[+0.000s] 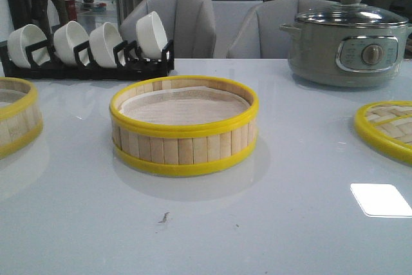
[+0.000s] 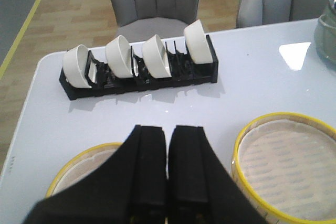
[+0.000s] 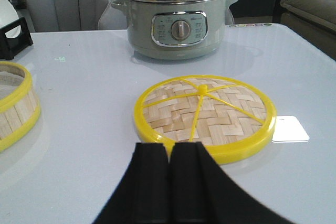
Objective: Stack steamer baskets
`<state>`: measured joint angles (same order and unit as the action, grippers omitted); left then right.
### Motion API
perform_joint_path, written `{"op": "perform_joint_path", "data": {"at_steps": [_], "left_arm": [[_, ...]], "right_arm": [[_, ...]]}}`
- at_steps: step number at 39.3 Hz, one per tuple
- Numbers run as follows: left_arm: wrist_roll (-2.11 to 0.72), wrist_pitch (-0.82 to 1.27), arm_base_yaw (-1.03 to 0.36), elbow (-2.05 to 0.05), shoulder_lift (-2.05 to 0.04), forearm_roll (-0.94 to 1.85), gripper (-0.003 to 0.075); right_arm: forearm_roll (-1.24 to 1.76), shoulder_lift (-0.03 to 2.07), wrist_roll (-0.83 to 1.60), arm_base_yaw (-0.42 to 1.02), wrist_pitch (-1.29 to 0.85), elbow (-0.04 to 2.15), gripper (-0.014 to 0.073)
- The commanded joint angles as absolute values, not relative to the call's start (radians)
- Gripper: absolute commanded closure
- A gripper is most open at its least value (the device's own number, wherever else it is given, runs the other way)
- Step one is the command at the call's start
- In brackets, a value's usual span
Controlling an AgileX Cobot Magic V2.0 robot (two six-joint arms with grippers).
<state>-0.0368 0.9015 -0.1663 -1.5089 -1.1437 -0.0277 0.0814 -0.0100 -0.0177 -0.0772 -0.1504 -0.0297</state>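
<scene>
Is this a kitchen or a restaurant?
Probably a dining or kitchen-style demo room. A grey-green electric cooking pot with a glass lid, white ceramic bowls in a black rack and grey padded chairs stand at a white table.

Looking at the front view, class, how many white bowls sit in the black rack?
4. The white bowls stand tilted in a row in the black rack at the table's far left: first, second, third, fourth. None seem hidden.

left steamer basket [image 1: 16,117] cropped, lid [image 1: 387,128] cropped
</scene>
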Motion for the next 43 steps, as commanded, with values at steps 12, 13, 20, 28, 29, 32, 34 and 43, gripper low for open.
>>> {"op": "perform_joint_path", "data": {"at_steps": [12, 13, 20, 28, 29, 32, 34, 43], "left_arm": [[-0.024, 1.001, -0.174, -1.6, -1.265, -0.091, 0.0634], [-0.024, 0.999, -0.174, -1.595, -1.265, -0.089, 0.0634], [-0.024, 0.931, -0.174, -1.564, -1.265, -0.06, 0.0634], [-0.024, 0.926, -0.174, -1.546, -1.268, -0.071, 0.0634], [-0.024, 0.919, -0.174, -1.546, -1.269, -0.08, 0.0634], [-0.024, 0.909, -0.174, -1.546, -1.269, -0.09, 0.0634], [-0.024, 0.909, -0.174, -1.546, -1.269, -0.092, 0.0634], [-0.024, 0.911, -0.174, -1.546, -1.272, -0.111, 0.0634]], "right_arm": [[0.077, -0.031, -0.006, -0.081, -0.066, -0.015, 0.0538], [0.077, -0.031, -0.006, -0.081, -0.066, -0.015, 0.0538], [0.077, -0.031, -0.006, -0.081, -0.066, -0.015, 0.0538], [0.077, -0.031, -0.006, -0.081, -0.066, -0.015, 0.0538], [0.077, -0.031, -0.006, -0.081, -0.066, -0.015, 0.0538], [0.077, -0.031, -0.006, -0.081, -0.066, -0.015, 0.0538], [0.077, -0.031, -0.006, -0.081, -0.066, -0.015, 0.0538], [0.077, -0.031, -0.006, -0.081, -0.066, -0.015, 0.0538]]}}
